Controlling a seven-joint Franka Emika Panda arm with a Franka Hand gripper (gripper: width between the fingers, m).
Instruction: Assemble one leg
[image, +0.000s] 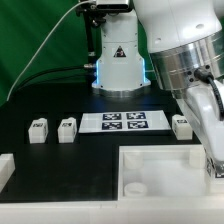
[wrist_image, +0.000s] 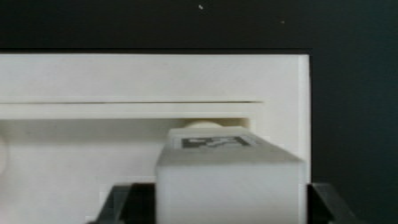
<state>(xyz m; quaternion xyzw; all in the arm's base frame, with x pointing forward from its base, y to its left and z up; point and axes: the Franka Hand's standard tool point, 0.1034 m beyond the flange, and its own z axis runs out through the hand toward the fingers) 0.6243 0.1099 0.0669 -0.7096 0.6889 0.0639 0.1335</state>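
Note:
In the wrist view my gripper (wrist_image: 226, 206) is shut on a leg (wrist_image: 222, 170), a white block with a black-and-white tag on its far end. The dark fingers (wrist_image: 128, 203) press both of its sides. The leg stands in the corner of the big white tray-like panel (wrist_image: 107, 80), close to its inner ridge. In the exterior view my gripper (image: 212, 158) is low at the right edge over the panel's (image: 165, 170) right side, and the held leg is partly visible there. Three other legs stand on the black table: two at the left (image: 38, 128) (image: 67, 127) and one at the right (image: 181, 125).
The marker board (image: 122, 121) lies between the loose legs. The robot's base (image: 118, 65) stands behind it. A white part (image: 5, 172) sits at the exterior view's left edge. A green backdrop closes the back.

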